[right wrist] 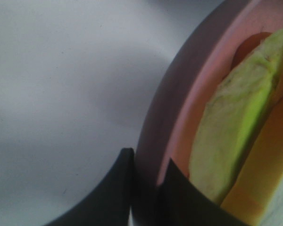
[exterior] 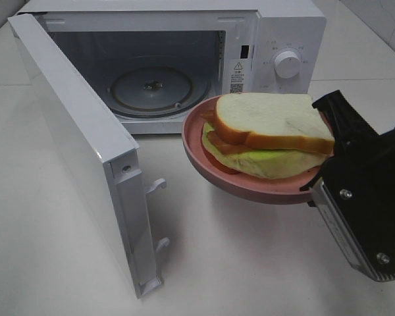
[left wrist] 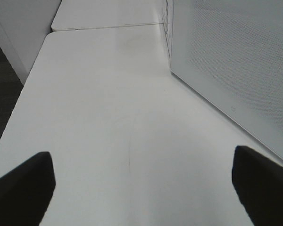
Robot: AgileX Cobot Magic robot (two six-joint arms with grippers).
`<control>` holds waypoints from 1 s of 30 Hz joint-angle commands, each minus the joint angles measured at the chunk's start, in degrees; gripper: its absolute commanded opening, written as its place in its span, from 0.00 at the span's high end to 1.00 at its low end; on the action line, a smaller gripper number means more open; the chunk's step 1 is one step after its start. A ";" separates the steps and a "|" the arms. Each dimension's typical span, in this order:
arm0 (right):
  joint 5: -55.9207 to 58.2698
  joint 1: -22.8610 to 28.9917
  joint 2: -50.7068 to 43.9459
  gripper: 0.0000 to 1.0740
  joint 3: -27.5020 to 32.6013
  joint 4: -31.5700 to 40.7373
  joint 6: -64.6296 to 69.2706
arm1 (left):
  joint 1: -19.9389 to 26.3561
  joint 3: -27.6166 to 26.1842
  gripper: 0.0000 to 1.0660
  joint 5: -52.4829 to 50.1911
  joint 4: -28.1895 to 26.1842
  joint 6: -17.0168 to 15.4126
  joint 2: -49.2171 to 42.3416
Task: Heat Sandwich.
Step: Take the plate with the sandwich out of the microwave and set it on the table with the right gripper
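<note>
The right hand [right wrist: 146, 181] pinched the pink plate's [exterior: 250, 187] rim, carrying the sandwich [exterior: 270, 135] before the open microwave [exterior: 276, 39]. The left hand [left wrist: 141, 188] stood wide above the bench [left wrist: 108, 117].

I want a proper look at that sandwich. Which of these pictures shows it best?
The exterior high view: the whole sandwich shows there, on its pink plate, held up in front of the open microwave. The right wrist view catches only a blurred close-up of its green and orange filling. The left wrist view shows none of it.
</note>
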 commanded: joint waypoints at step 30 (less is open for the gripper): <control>15.13 0.00 -8.59 1.00 4.01 -30.31 52.14 | 0.29 0.00 0.11 -0.63 -0.23 -0.40 -1.20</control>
